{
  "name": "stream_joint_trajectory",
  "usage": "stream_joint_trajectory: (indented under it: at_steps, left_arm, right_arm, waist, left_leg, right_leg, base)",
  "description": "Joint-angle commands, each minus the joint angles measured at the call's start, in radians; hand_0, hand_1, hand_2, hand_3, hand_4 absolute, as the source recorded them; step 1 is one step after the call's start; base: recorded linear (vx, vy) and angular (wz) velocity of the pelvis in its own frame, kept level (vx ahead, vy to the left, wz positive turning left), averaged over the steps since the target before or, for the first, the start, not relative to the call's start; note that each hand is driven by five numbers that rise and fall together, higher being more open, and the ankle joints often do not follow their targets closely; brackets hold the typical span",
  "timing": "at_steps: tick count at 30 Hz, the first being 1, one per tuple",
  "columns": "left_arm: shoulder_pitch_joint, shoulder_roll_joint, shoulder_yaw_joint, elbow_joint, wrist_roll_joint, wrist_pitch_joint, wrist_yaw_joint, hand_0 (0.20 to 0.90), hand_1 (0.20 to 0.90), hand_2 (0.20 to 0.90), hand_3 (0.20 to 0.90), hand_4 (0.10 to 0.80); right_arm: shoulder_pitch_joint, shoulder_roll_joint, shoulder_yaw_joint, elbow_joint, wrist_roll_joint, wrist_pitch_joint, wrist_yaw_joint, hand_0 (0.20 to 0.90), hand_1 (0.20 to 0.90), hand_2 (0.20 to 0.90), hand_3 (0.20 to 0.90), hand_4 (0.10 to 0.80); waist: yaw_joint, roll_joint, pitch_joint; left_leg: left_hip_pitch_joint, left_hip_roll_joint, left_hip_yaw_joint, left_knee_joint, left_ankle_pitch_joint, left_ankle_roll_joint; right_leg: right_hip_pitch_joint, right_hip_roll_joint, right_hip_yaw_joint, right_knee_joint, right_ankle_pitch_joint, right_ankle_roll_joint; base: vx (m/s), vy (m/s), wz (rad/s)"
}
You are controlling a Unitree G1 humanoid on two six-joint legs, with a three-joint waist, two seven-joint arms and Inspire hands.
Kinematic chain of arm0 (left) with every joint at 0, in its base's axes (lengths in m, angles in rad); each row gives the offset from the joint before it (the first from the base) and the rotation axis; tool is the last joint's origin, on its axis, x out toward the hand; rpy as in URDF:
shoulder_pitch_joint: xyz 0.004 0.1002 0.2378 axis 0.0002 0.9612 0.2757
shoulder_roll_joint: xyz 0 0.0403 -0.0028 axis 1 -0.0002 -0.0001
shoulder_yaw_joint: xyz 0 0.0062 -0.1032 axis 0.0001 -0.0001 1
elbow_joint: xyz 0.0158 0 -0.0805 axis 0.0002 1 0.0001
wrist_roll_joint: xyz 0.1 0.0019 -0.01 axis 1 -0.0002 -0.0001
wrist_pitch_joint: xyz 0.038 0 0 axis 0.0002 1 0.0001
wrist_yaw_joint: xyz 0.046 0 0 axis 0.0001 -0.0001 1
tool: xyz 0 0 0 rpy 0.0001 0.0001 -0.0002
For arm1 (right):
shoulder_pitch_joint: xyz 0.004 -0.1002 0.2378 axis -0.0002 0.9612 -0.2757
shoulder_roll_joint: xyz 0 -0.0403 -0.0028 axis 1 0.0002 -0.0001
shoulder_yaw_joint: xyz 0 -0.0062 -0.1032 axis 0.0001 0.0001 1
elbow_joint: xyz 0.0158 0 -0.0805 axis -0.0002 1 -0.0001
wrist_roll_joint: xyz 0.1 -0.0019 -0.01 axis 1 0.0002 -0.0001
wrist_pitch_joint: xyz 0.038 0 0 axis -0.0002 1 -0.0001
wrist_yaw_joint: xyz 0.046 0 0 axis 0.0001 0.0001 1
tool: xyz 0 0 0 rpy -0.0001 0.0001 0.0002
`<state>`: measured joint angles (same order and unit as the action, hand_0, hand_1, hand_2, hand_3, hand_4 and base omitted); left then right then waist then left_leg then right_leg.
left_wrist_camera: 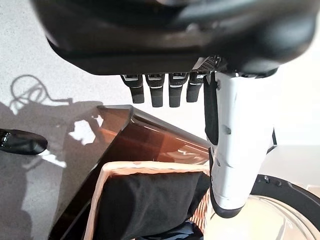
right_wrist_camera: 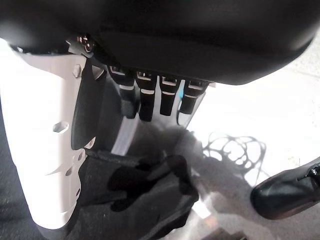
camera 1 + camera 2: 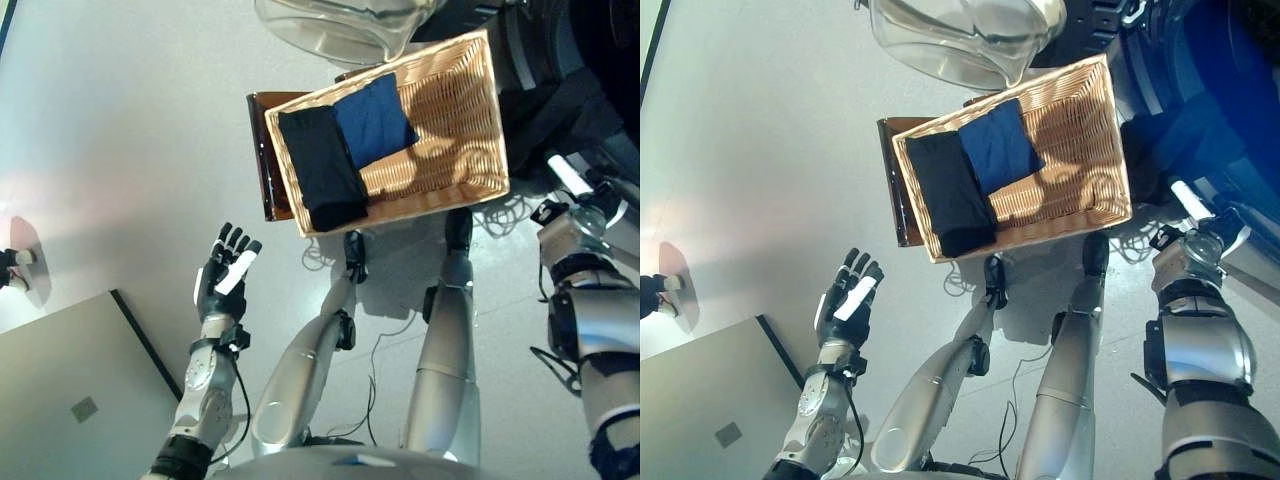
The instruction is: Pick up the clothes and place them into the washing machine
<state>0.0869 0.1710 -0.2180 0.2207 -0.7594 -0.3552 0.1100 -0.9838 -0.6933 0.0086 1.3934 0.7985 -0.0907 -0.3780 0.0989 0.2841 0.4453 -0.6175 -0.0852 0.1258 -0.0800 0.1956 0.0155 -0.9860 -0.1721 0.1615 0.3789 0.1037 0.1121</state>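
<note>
A shallow wicker basket [image 3: 480, 120] rests on a low dark brown box [image 3: 262, 150]. In it lie a folded black garment [image 3: 322, 168] on the left and a folded blue garment [image 3: 372, 120] beside it. My left hand [image 3: 225, 270] is open and empty, held above the floor in front of the basket's left corner. The left wrist view shows the black garment [image 1: 145, 200] past its fingers. My right hand [image 3: 1195, 215] is open and empty, to the right of the basket near the machine. A dark cloth [image 2: 135, 200] lies past its fingers.
The washing machine's round glass door [image 3: 340, 25] hangs open just behind the basket, and the dark machine body [image 3: 1200, 80] stands at the right. A grey flat panel [image 3: 70, 390] lies on the floor at the lower left. A small dark object [image 3: 10, 265] sits at the left edge.
</note>
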Motion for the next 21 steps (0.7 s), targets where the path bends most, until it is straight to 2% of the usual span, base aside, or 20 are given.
stream_joint_trajectory:
  at_steps: [1, 21]
  left_arm:
    - [0.003, 0.043, -0.003, -0.115, -0.017, -0.063, 0.004, 0.9, 0.9, 0.9, 0.9, 0.8]
    - [-0.009, 0.039, 0.0, -0.07, -0.025, -0.06, -0.014, 0.9, 0.9, 0.9, 0.9, 0.8]
  right_arm:
    - [-0.279, -0.197, 0.175, -0.125, -0.014, -0.14, 0.055, 0.9, 0.9, 0.9, 0.9, 0.8]
    - [-0.364, -0.154, 0.255, -0.201, 0.045, -0.176, 0.096, 0.9, 0.9, 0.9, 0.9, 0.8]
  waist:
    - [-0.009, 0.129, 0.075]
    - [-0.011, 0.088, 0.048]
  left_leg:
    - [0.073, 0.05, -0.02, -0.007, -0.047, -0.106]
    - [0.124, 0.057, -0.035, -0.007, -0.058, -0.111]
  right_leg:
    - [0.104, 0.025, -0.029, -0.053, -0.08, -0.034]
    - [0.181, 0.024, -0.049, -0.079, -0.088, -0.034]
  base:
    - [0.0, 0.0, 0.0]
    - [0.005, 0.001, 0.0]
